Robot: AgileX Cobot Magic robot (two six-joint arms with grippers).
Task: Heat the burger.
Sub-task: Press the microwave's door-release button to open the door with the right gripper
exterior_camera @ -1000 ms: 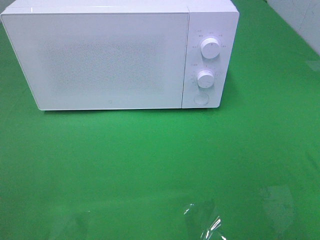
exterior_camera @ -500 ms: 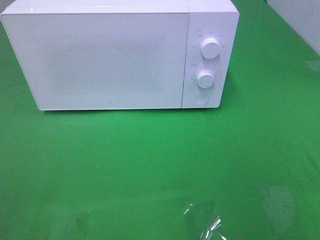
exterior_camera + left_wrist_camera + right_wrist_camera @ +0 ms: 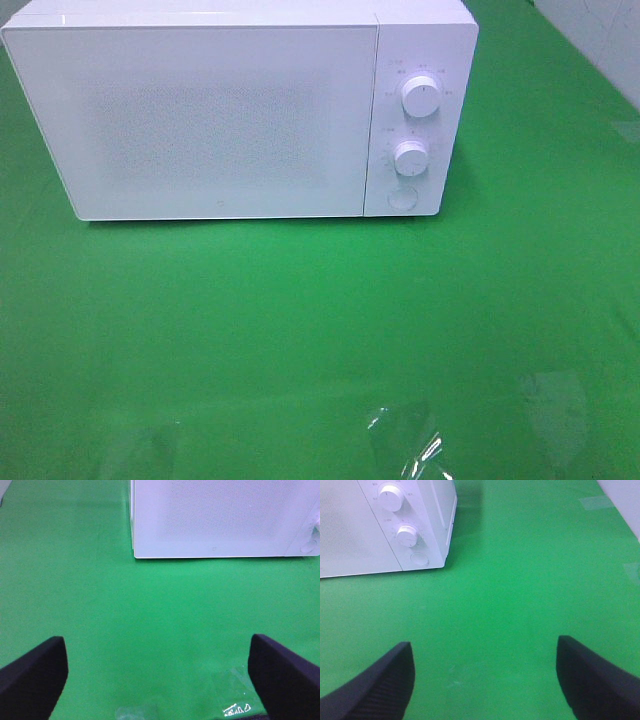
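White microwave (image 3: 240,110), dotted mesh pattern on its door (image 3: 195,125). Desk (image 3: 300,330) under it is bright green; left end effector (image 3: 156,647) and right end effector (image 3: 484,647) are black.

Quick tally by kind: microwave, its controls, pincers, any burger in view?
Microwave: 1
Knobs: 2, upper knob, lower knob
Round button: 1
Pincers: 2, left pincer, right pincer, both open
Burger: 0 in view
Total: 6

1. I see the microwave (image 3: 220,120) standing at the back of the table (image 3: 300,330).
2. Its door (image 3: 200,60) fills the left side.
3. On the right, the upper knob (image 3: 420,97) sits over the lower knob (image 3: 410,157), with the button (image 3: 402,197) beneath.
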